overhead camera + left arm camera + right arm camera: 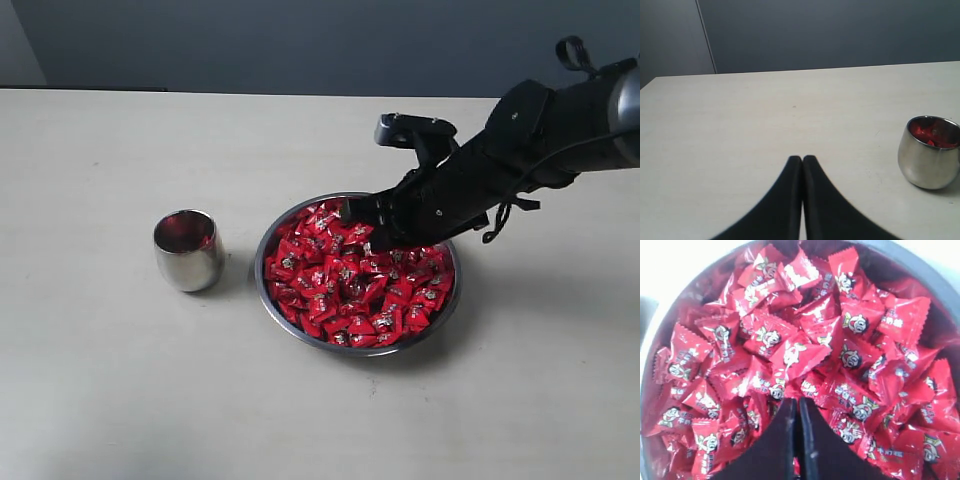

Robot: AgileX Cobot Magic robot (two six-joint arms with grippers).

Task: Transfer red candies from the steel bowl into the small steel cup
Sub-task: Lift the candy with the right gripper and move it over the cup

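The steel bowl [262,270] sits mid-table, heaped with red candies [350,285] in shiny wrappers. My right gripper [350,212] reaches in from the right, its tips down on the pile at the bowl's far side. In the right wrist view its jaws [797,401] are pressed together among the candies [805,340]; a sliver of red shows low between them, and I cannot tell if a wrapper is pinched. The small steel cup [187,250] stands upright left of the bowl, red showing inside it [930,134]. My left gripper [802,158] is shut and empty above bare table, the cup [929,152] off to one side.
The pale tabletop [100,380] stretches around the bowl and cup, with a dark wall behind it. The right arm's black body [520,140] hangs over the bowl's far-right rim. The bowl's grey wall [940,280] rings the pile in the right wrist view.
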